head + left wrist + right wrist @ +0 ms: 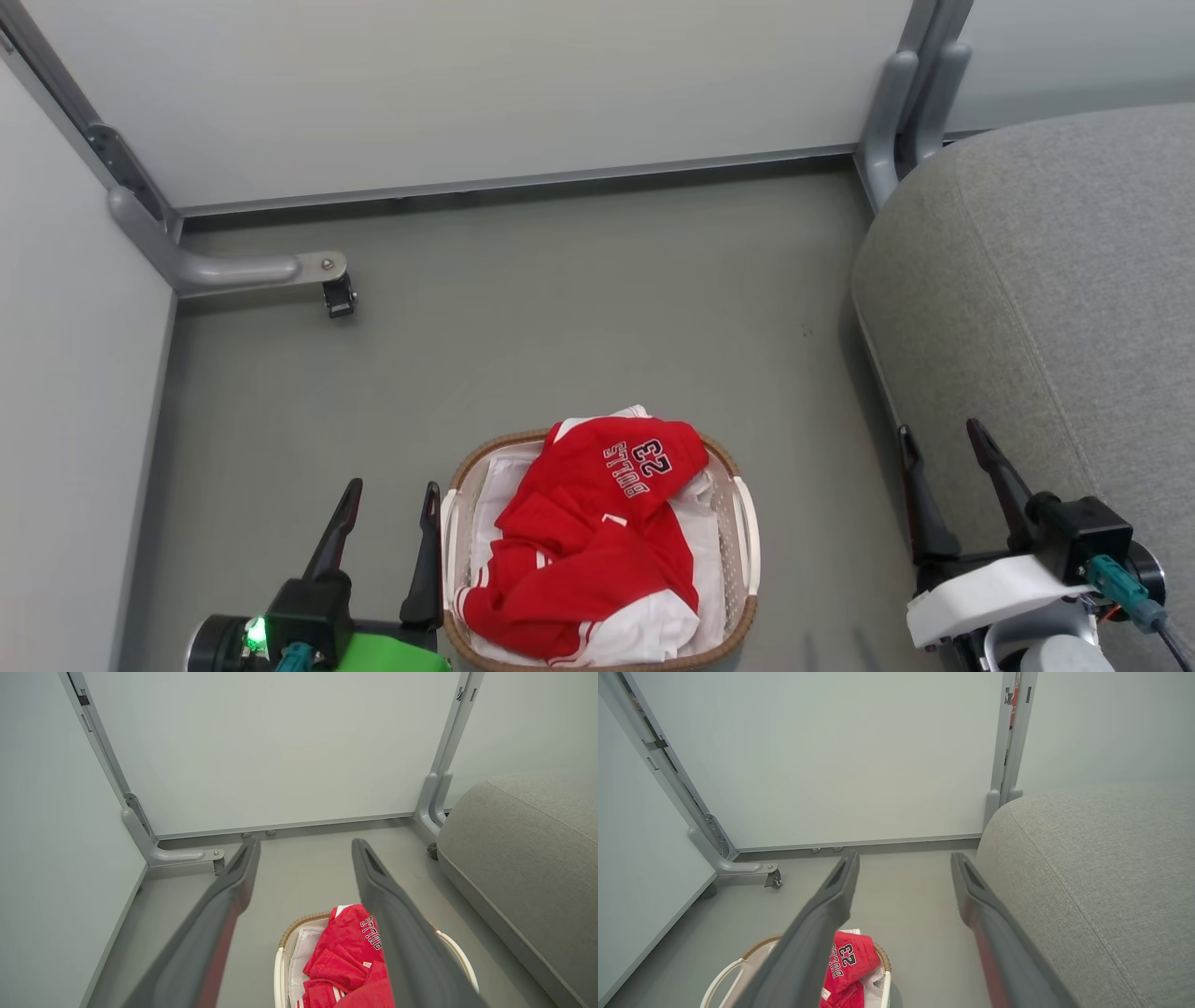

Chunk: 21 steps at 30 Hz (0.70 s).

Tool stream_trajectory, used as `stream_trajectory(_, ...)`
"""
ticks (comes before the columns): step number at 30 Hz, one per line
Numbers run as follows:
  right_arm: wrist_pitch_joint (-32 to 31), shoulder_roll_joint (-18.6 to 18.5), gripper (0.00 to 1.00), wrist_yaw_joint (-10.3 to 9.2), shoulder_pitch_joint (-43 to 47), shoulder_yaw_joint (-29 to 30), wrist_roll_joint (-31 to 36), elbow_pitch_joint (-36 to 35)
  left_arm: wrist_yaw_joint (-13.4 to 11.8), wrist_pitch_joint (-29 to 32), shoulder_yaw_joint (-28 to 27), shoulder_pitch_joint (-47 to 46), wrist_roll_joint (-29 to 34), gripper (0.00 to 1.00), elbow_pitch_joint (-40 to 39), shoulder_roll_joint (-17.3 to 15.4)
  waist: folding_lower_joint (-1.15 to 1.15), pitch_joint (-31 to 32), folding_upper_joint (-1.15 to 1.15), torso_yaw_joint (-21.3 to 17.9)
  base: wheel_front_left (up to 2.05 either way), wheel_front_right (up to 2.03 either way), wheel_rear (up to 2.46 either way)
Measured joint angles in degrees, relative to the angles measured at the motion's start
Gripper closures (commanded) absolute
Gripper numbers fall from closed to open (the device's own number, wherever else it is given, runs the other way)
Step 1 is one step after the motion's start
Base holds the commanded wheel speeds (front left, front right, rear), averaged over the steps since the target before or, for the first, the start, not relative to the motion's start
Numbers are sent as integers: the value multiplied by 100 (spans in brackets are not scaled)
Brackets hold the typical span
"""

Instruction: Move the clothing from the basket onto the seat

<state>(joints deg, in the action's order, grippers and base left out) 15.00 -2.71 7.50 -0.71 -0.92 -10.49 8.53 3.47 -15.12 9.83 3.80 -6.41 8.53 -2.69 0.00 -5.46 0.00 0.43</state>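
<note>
**A:** Where is the clothing (597,532)?

**B:** All of it is in the basket (481,455), which stands on the floor (560,308) right in front of the robot. The "BULLS 23" garment (635,467) lies on top toward the far side. The white-sleeved garment (560,597) is bunched at the near side. Nothing red is on the seat (1055,308) yet.

**A:** And the jaws?

**B:** Both pairs stand apart and empty, fingers pointing away from the robot. The left jaws hang just beside the basket's left handle. In the head view the inner finger looks almost against it, but contact cannot be judged. The right jaws are well apart from the basket, up by the seat's front edge.

**A:** So which arm is nearer?

**B:** The left, plainly. The heap lies to its right and a little lower. The basket's long axis runs sideways in front of the robot and the heap lies about midway along it, so a short sideways shift and a dip would probably bring the left jaws over the middle of the pile.

**A:** The seat is on the other side, though.

**B:** Yes, far to the right. A left-arm carry would have to cross over the basket, and the right arm looks better placed for the drop.
</note>
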Motion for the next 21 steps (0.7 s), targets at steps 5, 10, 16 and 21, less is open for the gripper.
stream_trajectory(5, 0, -2, 0, 0, -182, 81, 10, -101, 116, -1, 35, -406, 222, 0, 142, -11, 0, -298, 0, -19, 0, 0, 0)
stream_trajectory(10, 0, -1, 0, 0, -498, 155, 16, -214, 198, 0, 82, -996, 379, 0, 472, -81, 0, -713, 0, -62, 0, 0, 0)
stream_trajectory(16, 0, -2, 0, 0, -943, 215, -18, -330, 261, -1, 252, -1711, 567, 0, 1038, -178, 0, -1351, 0, -154, 0, 0, 0)
stream_trajectory(21, 0, -7, 0, 0, -1233, 197, -70, -405, 316, 0, 571, -2231, 703, 0, 1606, -235, 1, -1935, 0, -263, 0, 0, 0)
